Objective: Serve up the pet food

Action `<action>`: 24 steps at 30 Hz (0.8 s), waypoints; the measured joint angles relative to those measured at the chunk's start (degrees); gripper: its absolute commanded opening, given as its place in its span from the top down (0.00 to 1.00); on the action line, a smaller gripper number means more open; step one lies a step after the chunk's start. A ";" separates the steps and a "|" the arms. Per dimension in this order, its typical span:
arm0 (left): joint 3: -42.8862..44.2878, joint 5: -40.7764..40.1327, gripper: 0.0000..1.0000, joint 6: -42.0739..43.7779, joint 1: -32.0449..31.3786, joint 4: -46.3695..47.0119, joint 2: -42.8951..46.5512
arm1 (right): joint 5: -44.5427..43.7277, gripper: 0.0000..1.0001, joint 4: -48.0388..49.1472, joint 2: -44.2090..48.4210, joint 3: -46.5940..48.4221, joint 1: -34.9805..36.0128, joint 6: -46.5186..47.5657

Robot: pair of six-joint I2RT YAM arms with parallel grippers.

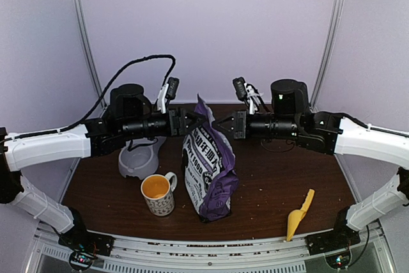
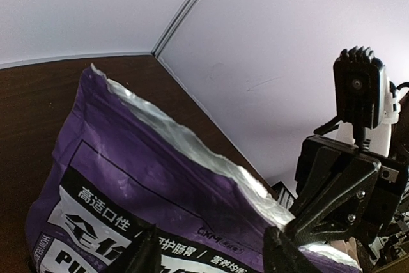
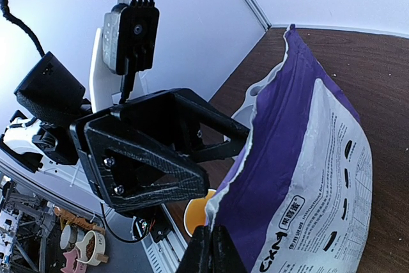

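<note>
On desk, pet food bag stands between right hand, clamped on its rim, and left hand, open alongside.

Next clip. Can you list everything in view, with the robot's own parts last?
Purple foil pet food bag: one, purple with a white label band, standing at the table's centre, top open; kibble inside not visible.
Patterned ceramic mug: one, orange inside, near the front, left of the bag.
Grey plastic pet bowl: one, grey, behind the mug, partly under the left arm.
Yellow plastic scoop: one, yellow, lying at the front right.
Brown wooden table: one, dark brown, under everything.
Left claw: one, black, open, at the bag's top left rim.
Right claw: one, black, shut, seemingly pinching the bag's top right rim.
</note>
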State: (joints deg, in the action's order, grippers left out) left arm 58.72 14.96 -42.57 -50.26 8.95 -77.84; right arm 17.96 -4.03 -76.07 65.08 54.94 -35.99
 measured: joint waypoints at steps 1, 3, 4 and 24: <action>0.02 0.00 0.42 0.02 0.00 0.00 -0.13 | 0.00 1.00 0.00 0.00 -0.02 0.00 0.00; 0.00 0.04 0.41 0.00 0.00 0.02 -0.50 | 0.00 1.00 0.09 0.00 -0.11 0.00 -0.02; 0.02 0.07 0.40 0.00 0.00 0.00 -0.74 | 0.00 1.00 0.11 0.00 -0.11 0.00 -0.02; 1.81 2.01 0.35 0.02 -0.11 2.89 -2.84 | -0.02 1.00 0.26 0.00 -0.20 0.00 0.02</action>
State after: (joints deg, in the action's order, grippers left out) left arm 60.53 16.97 -42.54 -50.37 11.84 -80.68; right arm 17.93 -3.77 -76.07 64.88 54.94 -35.97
